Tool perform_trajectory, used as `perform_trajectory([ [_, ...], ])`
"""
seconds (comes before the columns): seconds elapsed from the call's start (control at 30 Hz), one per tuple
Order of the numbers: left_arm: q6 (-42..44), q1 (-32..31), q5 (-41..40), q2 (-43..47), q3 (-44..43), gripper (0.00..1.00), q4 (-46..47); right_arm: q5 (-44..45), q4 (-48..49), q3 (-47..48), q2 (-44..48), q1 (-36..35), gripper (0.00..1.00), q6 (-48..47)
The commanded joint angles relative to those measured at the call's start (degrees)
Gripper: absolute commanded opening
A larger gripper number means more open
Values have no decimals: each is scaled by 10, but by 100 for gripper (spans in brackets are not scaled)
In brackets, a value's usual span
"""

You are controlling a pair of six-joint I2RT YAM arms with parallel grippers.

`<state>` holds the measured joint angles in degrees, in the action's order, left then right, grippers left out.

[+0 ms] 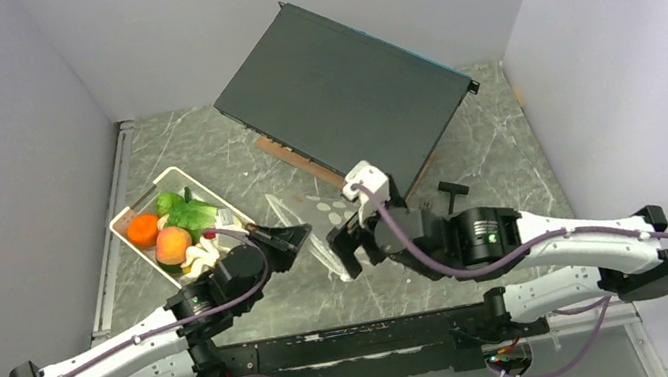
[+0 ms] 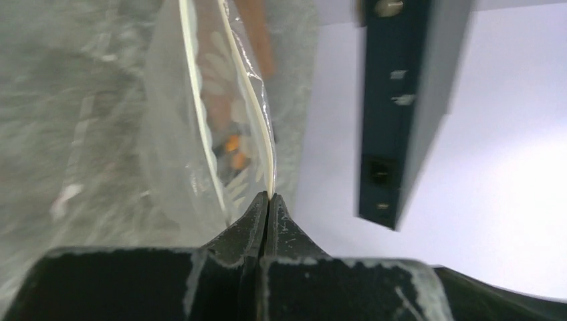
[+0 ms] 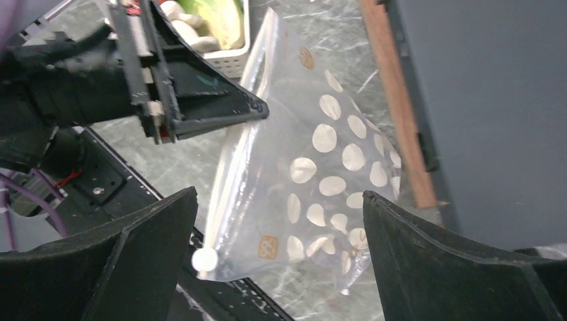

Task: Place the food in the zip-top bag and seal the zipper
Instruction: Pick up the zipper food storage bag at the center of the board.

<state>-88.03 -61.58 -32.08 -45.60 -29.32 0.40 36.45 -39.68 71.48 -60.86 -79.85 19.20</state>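
The zip-top bag (image 1: 317, 220) is clear with white dots and is held up off the table between my two arms. My left gripper (image 2: 269, 195) is shut on the bag's mouth edge, pinching the whitish zipper (image 2: 259, 110). It also shows in the top view (image 1: 300, 234) and in the right wrist view (image 3: 257, 110). My right gripper (image 3: 279, 194) is open, its fingers apart on either side of the hanging bag (image 3: 321, 167), not touching it. The food, an orange (image 1: 142, 229), lettuce (image 1: 189, 212) and mushrooms (image 1: 200, 259), lies in the white basket (image 1: 125, 217). No food shows in the bag.
A large dark flat box (image 1: 346, 95) leans at the back, with a wooden strip (image 3: 396, 100) under its edge. A small black T-shaped piece (image 1: 453, 192) lies right of the bag. White walls close in on three sides.
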Motion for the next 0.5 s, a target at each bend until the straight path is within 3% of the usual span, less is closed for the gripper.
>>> perform_trajectory([
  [0.0, -94, -2, 20, 12, -8, 0, -268, 69, 57, -11, -32, -43, 92, 56],
  [0.2, -48, -2, 39, 7, -36, 0, -271, 65, 140, -68, -64, -63, 89, 71],
  [0.47, -36, -3, 65, 13, -26, 0, -244, 69, 196, -112, -88, -63, 76, 63],
])
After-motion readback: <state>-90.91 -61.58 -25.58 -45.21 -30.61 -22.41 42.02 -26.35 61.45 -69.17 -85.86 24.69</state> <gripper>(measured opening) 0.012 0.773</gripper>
